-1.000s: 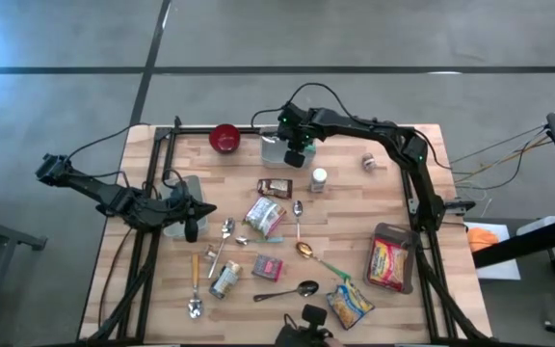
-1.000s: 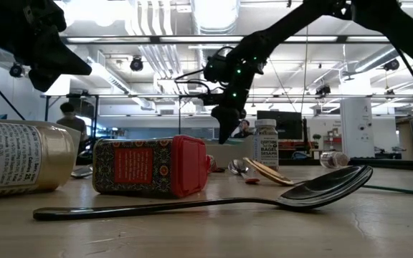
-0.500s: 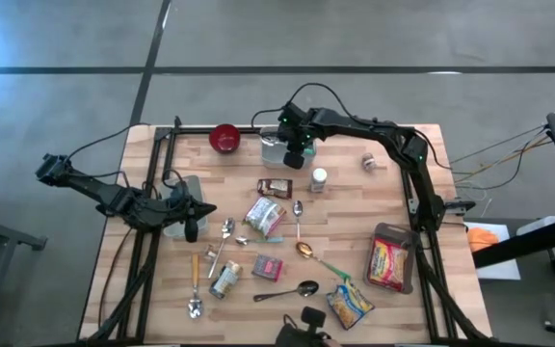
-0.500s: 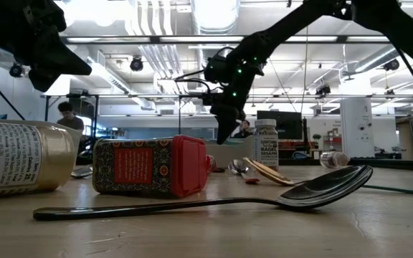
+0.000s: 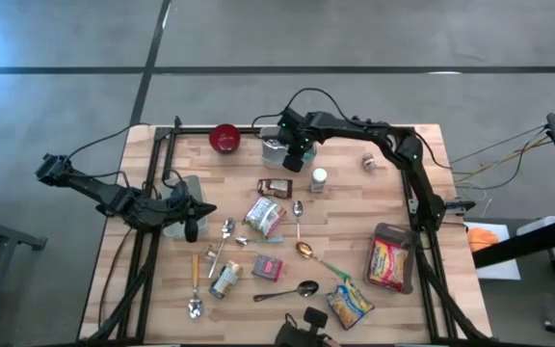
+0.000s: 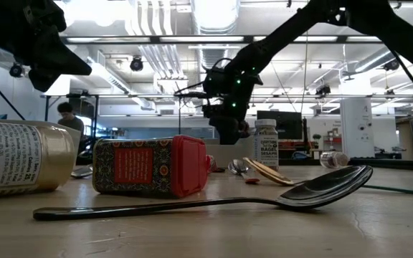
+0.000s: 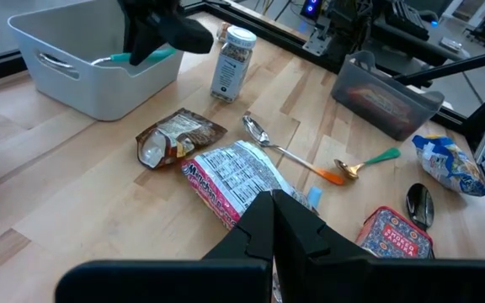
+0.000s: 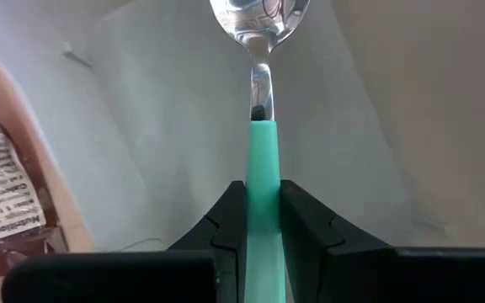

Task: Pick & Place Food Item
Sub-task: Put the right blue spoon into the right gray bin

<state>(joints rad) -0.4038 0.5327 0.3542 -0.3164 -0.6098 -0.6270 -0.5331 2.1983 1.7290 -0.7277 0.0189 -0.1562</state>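
R gripper pinches the green-handled spoon by its handle, bowl fwd over the grey bin, prob. to drop it in, while L gripper waits pressed together nr the table's left.

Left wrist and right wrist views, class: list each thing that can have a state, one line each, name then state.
right gripper: shut on the green-handled spoon, over the bin
green-handled spoon: held, bowl forward
grey bin: upright, open-topped
spice jar: upright, lid on
left gripper: shut, empty

Overhead, tabletop-level, two wrist views; shared, perhaps, grey bin.
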